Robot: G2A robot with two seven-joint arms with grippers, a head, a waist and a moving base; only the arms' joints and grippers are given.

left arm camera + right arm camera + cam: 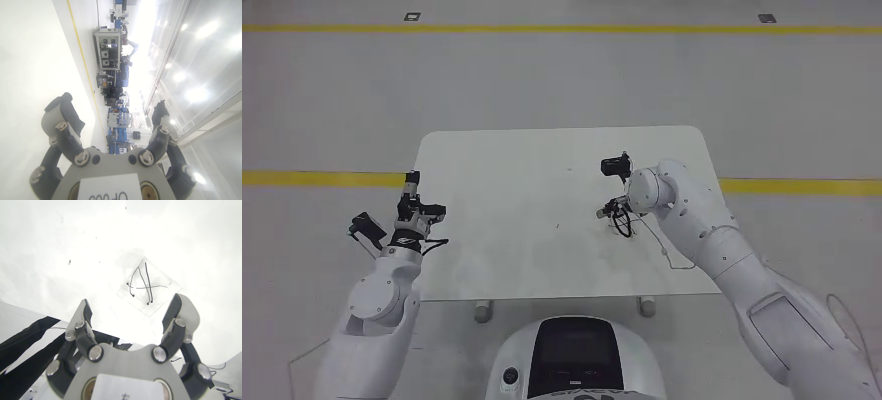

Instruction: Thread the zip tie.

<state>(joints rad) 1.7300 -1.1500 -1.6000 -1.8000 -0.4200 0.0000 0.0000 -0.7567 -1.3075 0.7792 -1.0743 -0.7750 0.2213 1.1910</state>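
Top view: ties [623, 223] near end effector [604, 212]

From overhead we look down on the whole desk [542, 200]. Our left wrist camera sits close behind its fingers [64, 117], facing out across the room [115, 75]. Our right wrist camera looks down at the desk from nearby, sharing that surface with the overhead view.

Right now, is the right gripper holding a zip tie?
No, the right gripper is open and empty; the zip ties lie in the clear tray.
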